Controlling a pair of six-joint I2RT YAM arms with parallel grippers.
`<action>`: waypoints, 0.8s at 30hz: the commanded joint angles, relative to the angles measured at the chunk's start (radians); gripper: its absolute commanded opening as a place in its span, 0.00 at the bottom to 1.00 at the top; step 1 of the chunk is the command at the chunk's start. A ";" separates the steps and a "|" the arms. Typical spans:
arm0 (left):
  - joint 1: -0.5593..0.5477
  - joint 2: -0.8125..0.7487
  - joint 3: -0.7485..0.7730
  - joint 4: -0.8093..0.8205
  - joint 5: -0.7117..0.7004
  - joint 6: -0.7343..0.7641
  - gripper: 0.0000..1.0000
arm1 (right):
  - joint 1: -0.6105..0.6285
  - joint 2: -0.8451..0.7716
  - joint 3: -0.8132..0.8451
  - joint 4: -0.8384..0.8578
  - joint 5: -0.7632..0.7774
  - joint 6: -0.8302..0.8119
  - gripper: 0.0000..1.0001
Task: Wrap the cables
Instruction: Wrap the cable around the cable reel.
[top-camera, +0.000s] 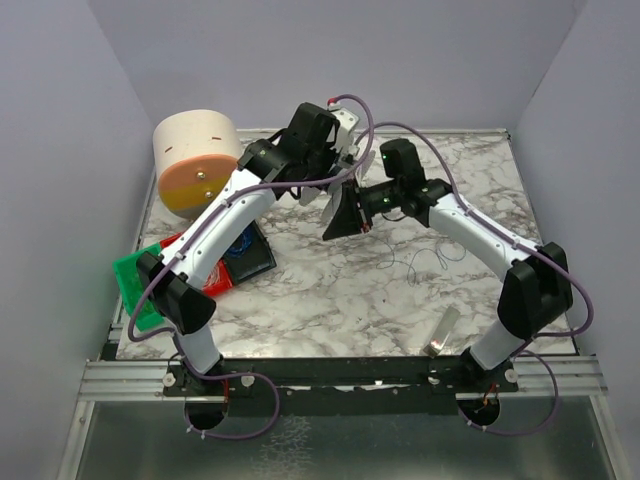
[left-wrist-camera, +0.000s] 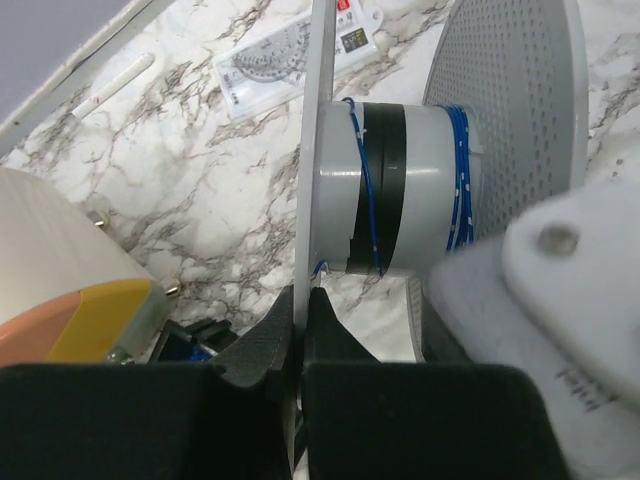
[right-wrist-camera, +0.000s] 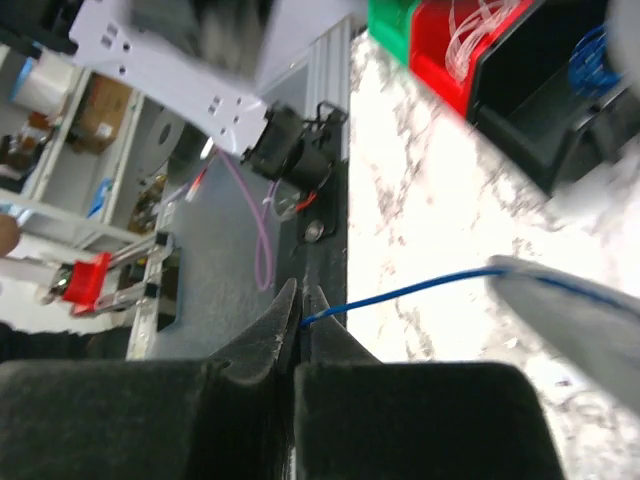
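My left gripper (left-wrist-camera: 300, 295) is shut on the thin flange (left-wrist-camera: 318, 150) of a spool with a grey core (left-wrist-camera: 415, 190). A few turns of the thin cable (left-wrist-camera: 370, 190), blue here, lie round that core over black tape. My right gripper (right-wrist-camera: 300, 300) is shut on the same blue cable (right-wrist-camera: 420, 288), which runs taut to the right towards the blurred spool edge. In the top view both grippers (top-camera: 340, 165) (top-camera: 330, 232) meet above the table's far middle. Loose dark loops of cable (top-camera: 432, 258) lie on the marble to their right.
A big pink and orange cylinder (top-camera: 195, 160) stands at the far left. Green (top-camera: 135, 285), red (top-camera: 215, 282) and black (top-camera: 250, 250) bins sit at the left edge. A protractor (left-wrist-camera: 265, 65) and a pen (left-wrist-camera: 115, 85) lie at the back. A small clear piece (top-camera: 442, 332) lies near the front right.
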 joint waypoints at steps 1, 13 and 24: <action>0.058 -0.005 0.060 0.185 0.043 -0.082 0.00 | 0.050 -0.039 -0.110 0.023 -0.103 -0.041 0.00; 0.192 -0.035 0.078 0.186 0.301 -0.178 0.00 | 0.045 -0.077 -0.221 0.130 -0.004 -0.079 0.01; 0.260 -0.106 0.105 0.178 0.593 -0.189 0.00 | -0.131 -0.057 -0.356 0.401 0.122 0.136 0.00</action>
